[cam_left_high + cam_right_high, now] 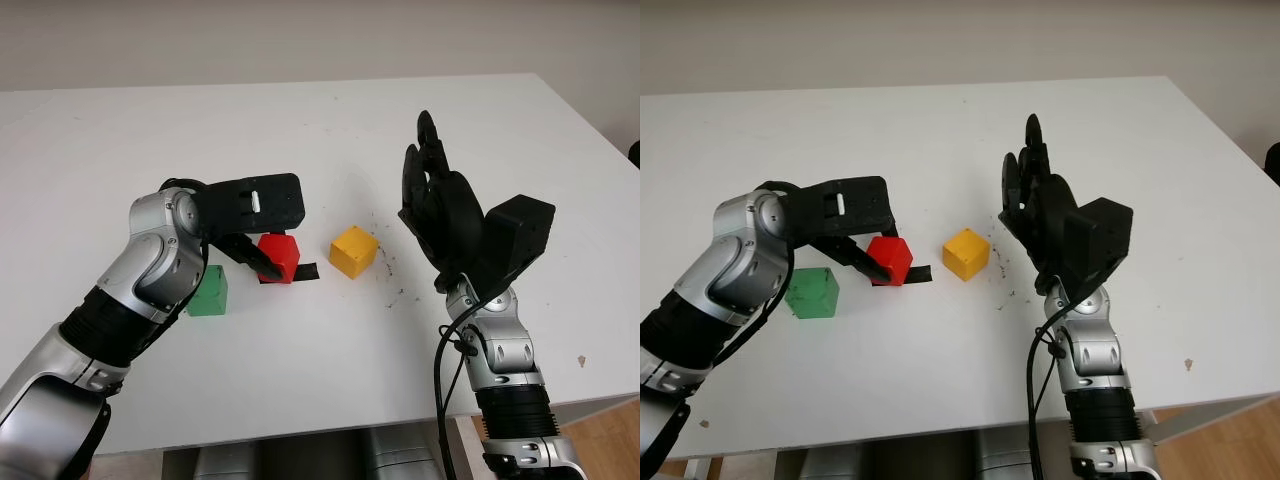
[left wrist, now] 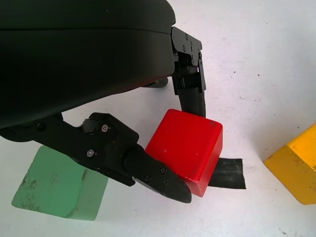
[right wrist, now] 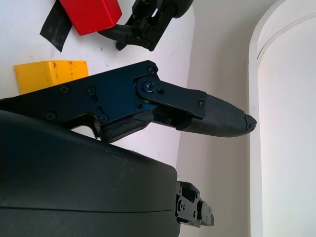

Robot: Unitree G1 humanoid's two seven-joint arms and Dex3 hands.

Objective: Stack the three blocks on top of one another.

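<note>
On the white desk (image 1: 330,370), three blocks sit in a loose row near the middle: a green block (image 1: 210,292) toward the left, a red block (image 1: 279,256) in the centre, and a yellow block (image 1: 353,251) to its right, none of them stacked. The green block lies just beside the left forearm and stands apart from the red one; the yellow block stands apart from the red one too, with a small strip of black tape (image 1: 304,272) lying flat on the desk between them, one end running under the red block's lower edge. The left robot hand (image 1: 262,245) reaches in from the left over the red block, its fingers (image 2: 158,175) closed around it: in the left wrist view one finger presses against the near face of the block and another comes down against its far side, so the block is gripped between them. The red block looks slightly tilted, and whether it is off the desk or touching it cannot be told. The right robot hand (image 1: 440,205) is held up above the desk to the right of the yellow block, open and holding nothing, fingers pointing toward the back of the desk. Dark specks and scuffs (image 1: 395,280) mark the desk surface near the yellow block.
</note>
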